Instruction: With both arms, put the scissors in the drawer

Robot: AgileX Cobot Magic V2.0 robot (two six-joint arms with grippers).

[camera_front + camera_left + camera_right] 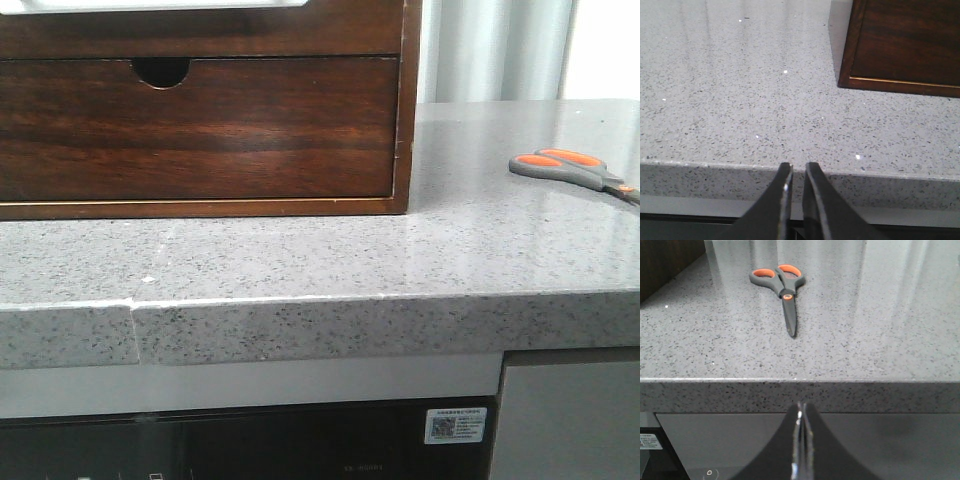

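Note:
The scissors (570, 168) lie flat on the grey speckled counter at the right, grey handles with orange-lined loops, apart from the cabinet. They also show in the right wrist view (782, 287), blades pointing toward the counter's front edge. The drawer (200, 30) is the dark wooden front with the half-round finger notch, below the cabinet's plain top strip. My right gripper (802, 405) is shut and empty, below the counter's front edge. My left gripper (798, 166) is almost closed, with a thin gap, empty, at the counter's front edge. Neither arm shows in the front view.
Below the plain top strip is the drawer's wooden front with a half-round finger notch (160, 70). The cabinet's lower corner (900, 45) stands on the counter (300, 260) ahead of my left gripper. Under the counter are a dark appliance front (250, 445) and a grey panel (570, 420).

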